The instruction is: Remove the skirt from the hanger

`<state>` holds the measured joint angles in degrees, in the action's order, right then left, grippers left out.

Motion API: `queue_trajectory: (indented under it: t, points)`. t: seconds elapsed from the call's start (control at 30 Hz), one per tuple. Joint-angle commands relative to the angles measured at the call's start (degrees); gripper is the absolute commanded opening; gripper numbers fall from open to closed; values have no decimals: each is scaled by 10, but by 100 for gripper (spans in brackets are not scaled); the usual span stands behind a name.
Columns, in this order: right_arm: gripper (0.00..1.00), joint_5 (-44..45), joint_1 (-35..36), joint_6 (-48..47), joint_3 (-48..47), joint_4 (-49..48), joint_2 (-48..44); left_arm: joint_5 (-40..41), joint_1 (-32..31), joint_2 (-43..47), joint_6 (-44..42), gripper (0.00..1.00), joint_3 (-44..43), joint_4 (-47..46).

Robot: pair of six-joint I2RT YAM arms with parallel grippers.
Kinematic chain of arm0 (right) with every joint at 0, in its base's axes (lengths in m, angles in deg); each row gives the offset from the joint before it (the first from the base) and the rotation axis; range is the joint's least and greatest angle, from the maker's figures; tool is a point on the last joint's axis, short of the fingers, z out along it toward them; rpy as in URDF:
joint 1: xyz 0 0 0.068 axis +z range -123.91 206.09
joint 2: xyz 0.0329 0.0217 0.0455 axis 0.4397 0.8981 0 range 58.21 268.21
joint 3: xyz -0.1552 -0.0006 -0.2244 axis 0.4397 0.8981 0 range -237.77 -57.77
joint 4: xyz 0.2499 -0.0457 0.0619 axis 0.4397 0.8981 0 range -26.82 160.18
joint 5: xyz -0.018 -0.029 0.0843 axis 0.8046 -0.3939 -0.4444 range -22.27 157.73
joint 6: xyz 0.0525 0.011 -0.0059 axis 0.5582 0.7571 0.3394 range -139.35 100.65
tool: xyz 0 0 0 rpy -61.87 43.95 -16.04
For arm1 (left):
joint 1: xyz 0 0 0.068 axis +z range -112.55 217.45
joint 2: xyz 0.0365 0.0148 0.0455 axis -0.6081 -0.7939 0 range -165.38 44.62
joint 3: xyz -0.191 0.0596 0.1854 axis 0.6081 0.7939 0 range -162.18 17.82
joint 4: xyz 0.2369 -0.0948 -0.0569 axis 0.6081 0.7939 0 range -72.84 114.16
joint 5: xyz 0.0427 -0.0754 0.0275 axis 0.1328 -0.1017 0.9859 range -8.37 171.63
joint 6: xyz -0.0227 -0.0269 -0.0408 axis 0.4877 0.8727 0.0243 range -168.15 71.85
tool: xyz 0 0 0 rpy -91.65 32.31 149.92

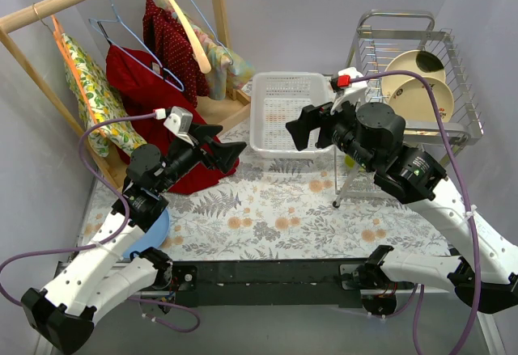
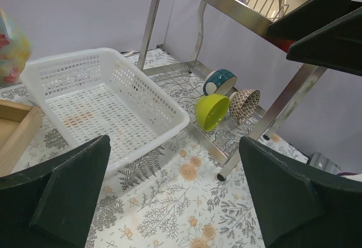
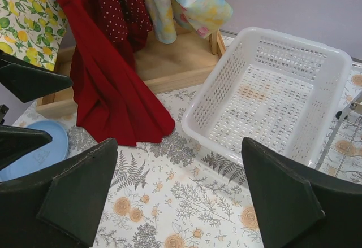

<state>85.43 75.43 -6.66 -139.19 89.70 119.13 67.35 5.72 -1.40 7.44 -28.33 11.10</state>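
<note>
**item: red skirt, on its hanger; both grippers empty**

skirt (image 1: 142, 88): plain red, which i take to be the task piece. it hangs on the blue wire hanger (image 1: 123, 15) on the wooden rail (image 1: 57, 3), and its hem spills onto the table (image 1: 267, 217) just beside my left gripper (image 1: 227, 145).
left gripper: jaws wide apart, nothing in them.
right gripper (image 1: 296, 133): likewise wide and empty, near the white basket (image 1: 287, 116).
risks, as i judge them: a tug on the hem alone could drag the hanger off the rail. a high grab could catch the polka-dot garment (image 1: 170, 35) hanging alongside.
</note>
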Motion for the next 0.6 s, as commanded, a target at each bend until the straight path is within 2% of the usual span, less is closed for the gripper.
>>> queue_trajectory:
  t: [0.0,0.13,0.3,0.33,0.43,0.47,0.5,0.57]
  points:
    - [98,-8,-1,1,-7,-39,-18,8,0,9,-10,98,-6,-6]
    - [98,-1,-1,11,21,-58,-47,29,0,14,-15,98,-16,9]
    - [98,-16,-1,26,71,-93,-84,136,0,30,-14,98,-36,30]
    - [97,-33,0,23,81,-103,-93,136,0,22,-19,98,-65,39]
    - [94,-90,-1,6,102,-123,-112,203,0,-34,-29,95,-144,113]
    - [93,-108,-1,1,111,-139,-117,224,0,-53,-28,93,-210,154]
    - [92,-140,-1,-2,121,-153,-124,250,0,-73,-29,92,-240,175]
    - [84,-165,0,8,155,-194,-142,266,0,-136,-36,88,-328,211]
